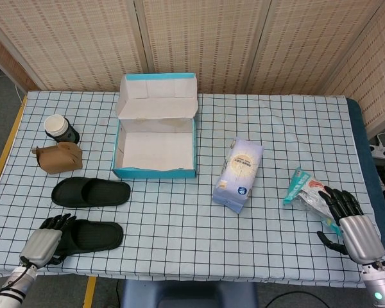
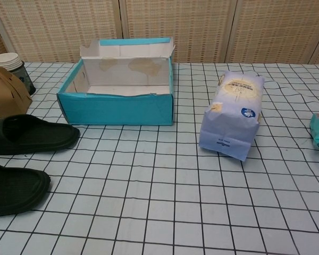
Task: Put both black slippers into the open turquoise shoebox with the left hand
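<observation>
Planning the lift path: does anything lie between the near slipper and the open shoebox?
Yes. The other black slipper lies between the near slipper at the left hand and the shoebox.

Worktop (image 1: 179,224) under white cloth with black grid. On it: open turquoise shoebox (image 1: 155,138) at rear centre; two black slippers (image 1: 91,192) (image 1: 93,235) front left; brown paper bag (image 1: 59,158) and lidded cup (image 1: 59,127) far left; pale blue bag (image 1: 238,174) centre-right; clear snack packet (image 1: 306,190) far right.
</observation>
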Available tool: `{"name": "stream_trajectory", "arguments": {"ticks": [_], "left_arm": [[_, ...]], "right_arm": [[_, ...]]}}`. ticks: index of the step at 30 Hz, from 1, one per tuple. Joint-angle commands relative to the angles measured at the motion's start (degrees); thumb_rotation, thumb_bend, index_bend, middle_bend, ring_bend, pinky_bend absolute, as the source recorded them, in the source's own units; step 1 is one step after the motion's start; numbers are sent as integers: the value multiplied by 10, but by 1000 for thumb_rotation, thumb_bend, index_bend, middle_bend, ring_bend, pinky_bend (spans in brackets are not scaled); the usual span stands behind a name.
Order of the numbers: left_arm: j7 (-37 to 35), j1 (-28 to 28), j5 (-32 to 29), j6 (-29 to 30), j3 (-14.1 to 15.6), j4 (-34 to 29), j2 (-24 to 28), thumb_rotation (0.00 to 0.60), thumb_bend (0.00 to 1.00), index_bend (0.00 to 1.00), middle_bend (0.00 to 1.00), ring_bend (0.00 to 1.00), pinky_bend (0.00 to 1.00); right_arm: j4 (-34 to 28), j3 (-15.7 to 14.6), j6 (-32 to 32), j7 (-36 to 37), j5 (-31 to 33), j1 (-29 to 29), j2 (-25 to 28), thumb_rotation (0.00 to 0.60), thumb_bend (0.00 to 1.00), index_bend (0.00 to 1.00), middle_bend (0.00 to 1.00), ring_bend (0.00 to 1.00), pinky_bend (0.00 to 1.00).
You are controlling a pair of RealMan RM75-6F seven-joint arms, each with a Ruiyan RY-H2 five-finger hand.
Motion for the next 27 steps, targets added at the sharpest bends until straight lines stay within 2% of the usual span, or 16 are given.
{"name": "stream_trajectory", "arguments": {"ticks": [1, 8, 12, 21, 23, 27], "left_arm": [[5, -4, -12, -4, -2, 7, -7, 600, 267, 0, 0, 0, 86], [-8, -19, -24, -38, 4, 15, -15, 600, 269, 0, 0, 0, 130], [9, -27, -34, -47, 7, 20, -23, 600, 270, 0, 0, 0, 153], [68, -24, -56, -16, 9, 44, -60, 600, 266, 0, 0, 0, 179], [69, -23, -55, -12, 10, 50, -67, 600, 269, 24, 42, 39, 196], [60, -21, -43, 0, 9, 66, -79, 600, 323, 199, 261, 254, 316]], "right_arm": [[-1, -1, -1, 3, -2, 0, 1, 600, 180, 0, 0, 0, 0], [-2, 0, 4, 5, -3, -1, 2, 600, 180, 0, 0, 0, 0], [-1, 0, 1, 6, -2, 0, 3, 600, 180, 0, 0, 0, 0], [-1, 0, -1, 7, -1, 1, 3, 600, 180, 0, 0, 0, 0], [-1, -1, -2, 5, 0, 1, 3, 600, 180, 0, 0, 0, 0], [-4, -2, -5, 3, 0, 1, 3, 600, 180, 0, 0, 0, 0]]}}
